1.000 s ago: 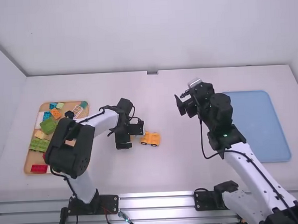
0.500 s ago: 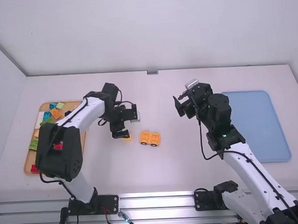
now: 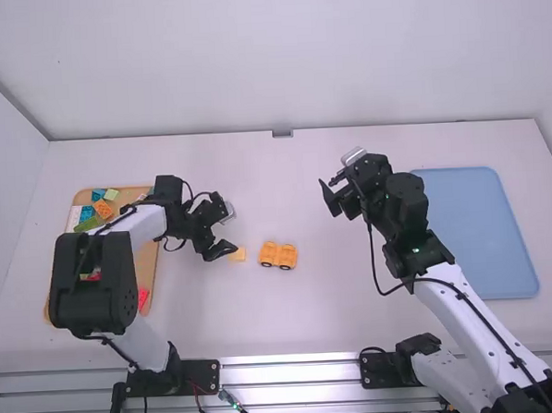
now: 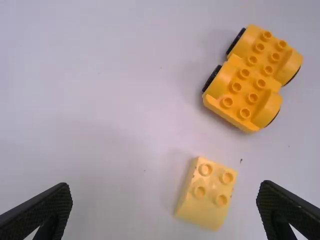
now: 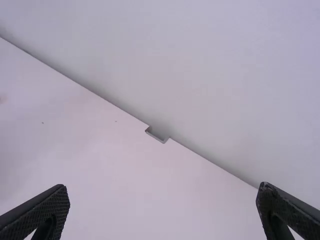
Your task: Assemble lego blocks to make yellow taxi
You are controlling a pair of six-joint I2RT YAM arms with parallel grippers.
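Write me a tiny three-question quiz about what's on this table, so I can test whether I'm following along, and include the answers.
1. True or false: the pale yellow block is joined to the yellow piece with wheels.
2. Multiple choice: how many round studs are on top of the pale yellow block?
a) two
b) four
c) eight
3. Fill the gap: the tray beside the right arm is ____ in colour.

Key:
1. False; they lie apart.
2. b
3. blue
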